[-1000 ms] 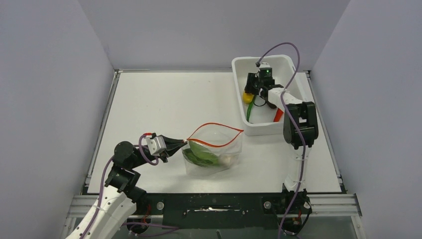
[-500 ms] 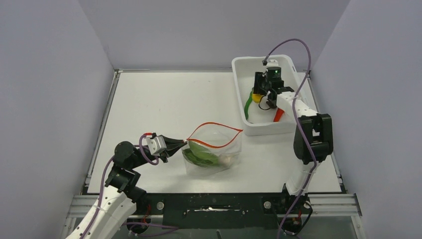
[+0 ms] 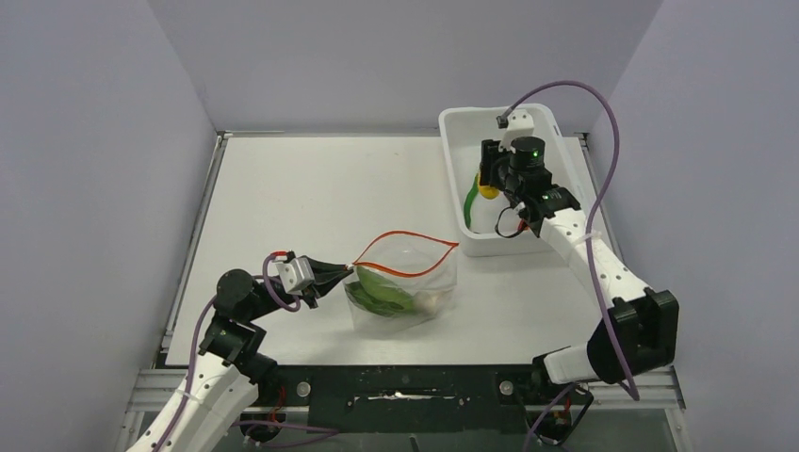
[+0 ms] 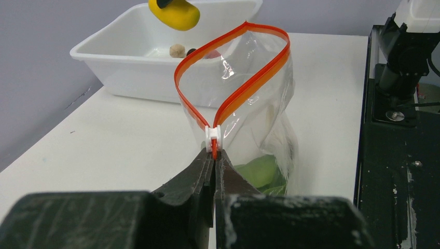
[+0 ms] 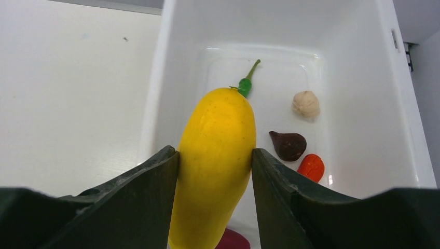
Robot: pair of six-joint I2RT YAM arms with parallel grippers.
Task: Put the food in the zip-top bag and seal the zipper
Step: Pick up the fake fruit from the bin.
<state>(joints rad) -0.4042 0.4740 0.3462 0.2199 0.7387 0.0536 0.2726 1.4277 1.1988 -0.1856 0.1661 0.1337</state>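
The clear zip-top bag (image 3: 403, 287) stands open at the table's front middle, its red-orange zipper (image 3: 405, 254) spread in a loop. A green leaf (image 3: 382, 292) and a beige piece lie inside. My left gripper (image 3: 347, 272) is shut on the bag's left corner by the white slider (image 4: 213, 134). My right gripper (image 3: 487, 181) is shut on a yellow lump (image 5: 218, 155) and holds it above the white tub (image 3: 452, 169). In the tub lie a thin green pepper (image 5: 248, 82), a beige piece (image 5: 305, 104), a maroon piece (image 5: 288, 144) and an orange-red piece (image 5: 311, 167).
The white tub stands at the table's back right. Grey walls close in the table on three sides. A black rail (image 3: 405, 386) runs along the near edge. The right arm's base (image 4: 410, 57) stands beside the bag in the left wrist view.
My right gripper has lifted the yellow lump up out of the tub, and the right arm has swung out to the right. The left gripper and the bag have not moved.
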